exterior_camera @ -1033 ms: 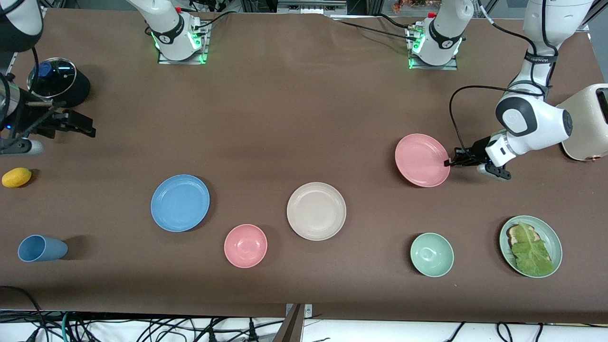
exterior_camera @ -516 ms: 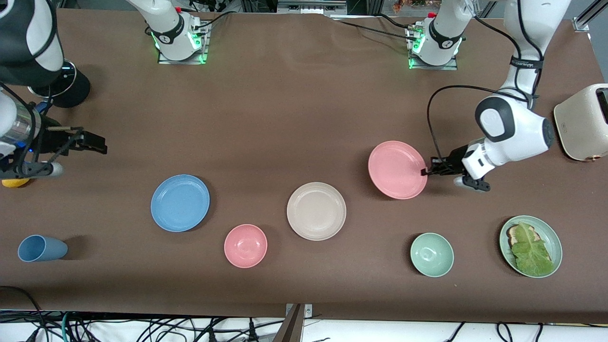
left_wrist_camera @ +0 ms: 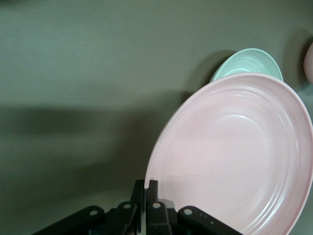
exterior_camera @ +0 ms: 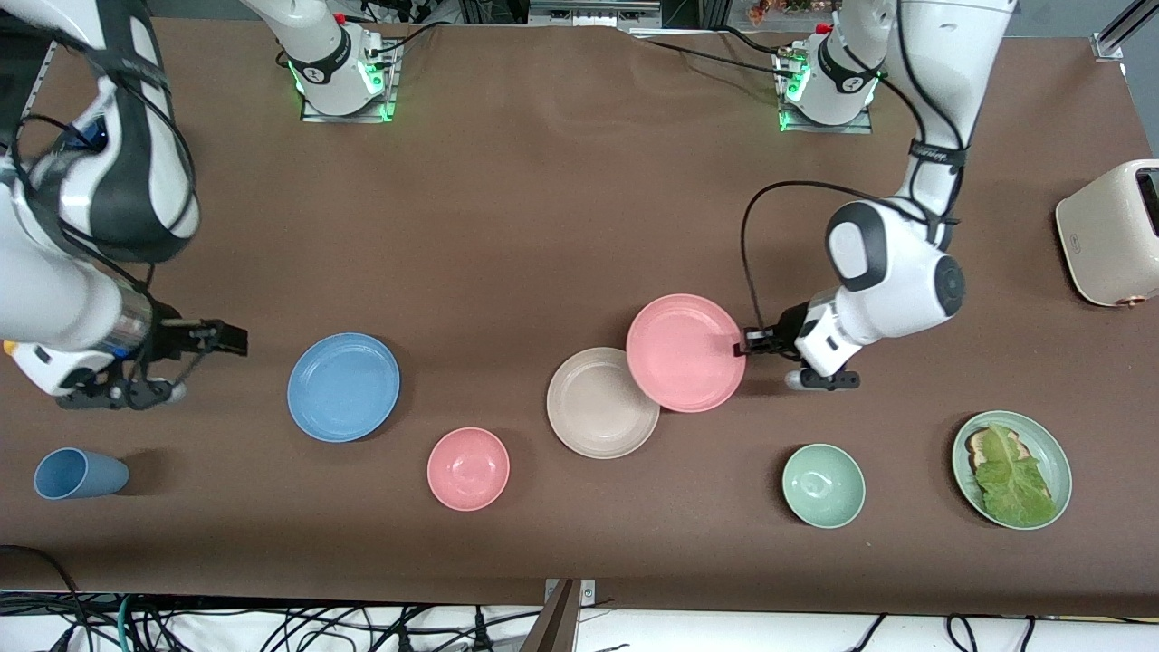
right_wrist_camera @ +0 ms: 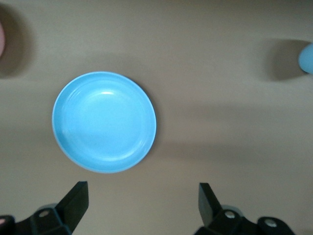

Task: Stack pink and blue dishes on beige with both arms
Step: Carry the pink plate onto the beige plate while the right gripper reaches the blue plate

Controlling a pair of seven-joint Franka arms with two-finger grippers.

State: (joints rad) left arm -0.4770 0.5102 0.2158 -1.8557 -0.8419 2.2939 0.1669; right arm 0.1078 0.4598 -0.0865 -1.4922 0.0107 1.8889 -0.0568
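L pincer (exterior_camera: 744, 345) clamped tight, arm bent low; R pincer (exterior_camera: 237, 340) spread wide, pointing down.

Part of the beige plate (exterior_camera: 598, 407) is covered by the pink plate (exterior_camera: 685, 352) in the front view. In the left wrist view the pink plate is cut off by the picture's edge, and much of the pale green bowl (left_wrist_camera: 247, 62) is hidden by it. In the right wrist view the blue cup (right_wrist_camera: 307, 58) is cut off by the edge.

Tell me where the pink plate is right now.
In the front view, the pink plate is in the air, gripped at its rim by the left gripper, overlapping the edge of the beige plate.
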